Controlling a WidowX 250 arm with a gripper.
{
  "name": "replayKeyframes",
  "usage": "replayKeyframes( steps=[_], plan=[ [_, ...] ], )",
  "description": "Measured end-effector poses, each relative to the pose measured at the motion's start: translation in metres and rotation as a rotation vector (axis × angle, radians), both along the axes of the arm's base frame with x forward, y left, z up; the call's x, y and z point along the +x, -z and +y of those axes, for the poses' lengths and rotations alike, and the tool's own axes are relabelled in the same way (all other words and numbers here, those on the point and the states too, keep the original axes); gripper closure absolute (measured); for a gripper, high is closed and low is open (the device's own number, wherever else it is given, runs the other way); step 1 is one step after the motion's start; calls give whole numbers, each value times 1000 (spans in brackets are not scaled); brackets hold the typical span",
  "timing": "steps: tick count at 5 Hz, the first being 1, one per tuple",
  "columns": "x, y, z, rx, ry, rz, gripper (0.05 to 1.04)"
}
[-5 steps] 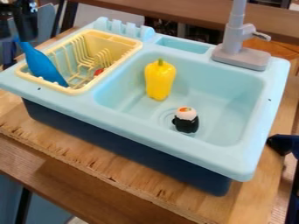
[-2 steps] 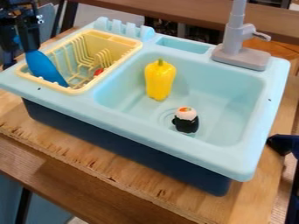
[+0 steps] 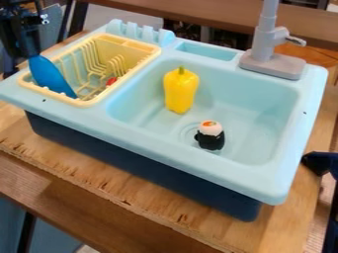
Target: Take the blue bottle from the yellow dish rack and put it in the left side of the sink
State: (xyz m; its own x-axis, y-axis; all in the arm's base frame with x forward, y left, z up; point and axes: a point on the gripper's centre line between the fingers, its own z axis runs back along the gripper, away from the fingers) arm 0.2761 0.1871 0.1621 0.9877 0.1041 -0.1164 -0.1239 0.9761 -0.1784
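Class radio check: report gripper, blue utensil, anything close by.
Gripper at upper end of blue utensil. Utensil slanted in yellow dish rack. Small red object nearby.

Light-blue toy sink (image 3: 165,149) with a dark-blue base (image 3: 142,167) on a rough-edged wooden tabletop (image 3: 99,170).

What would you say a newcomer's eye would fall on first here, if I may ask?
Probably the yellow toy pepper, upright in the toy sink. Next, perhaps, the toy sushi roll in front of it, then the blue utensil leaning in the yellow dish rack at the left.
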Motion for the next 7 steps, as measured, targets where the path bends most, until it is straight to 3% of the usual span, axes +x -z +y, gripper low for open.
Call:
replayKeyframes(
  steps=[1, 2, 3, 4, 5, 7],
  plan=[
    [2, 0, -6, -2, 36, 8, 774],
    [8, -36, -45, 54, 170, -37, 774],
    [8, -86, -97, 97, 318, -153, 774],
    [7, -114, -132, 129, 438, -165, 774],
    [9, -114, -160, 152, 550, -143, 774],
    [11, -74, -155, 161, 542, -31, 775]
  ],
)
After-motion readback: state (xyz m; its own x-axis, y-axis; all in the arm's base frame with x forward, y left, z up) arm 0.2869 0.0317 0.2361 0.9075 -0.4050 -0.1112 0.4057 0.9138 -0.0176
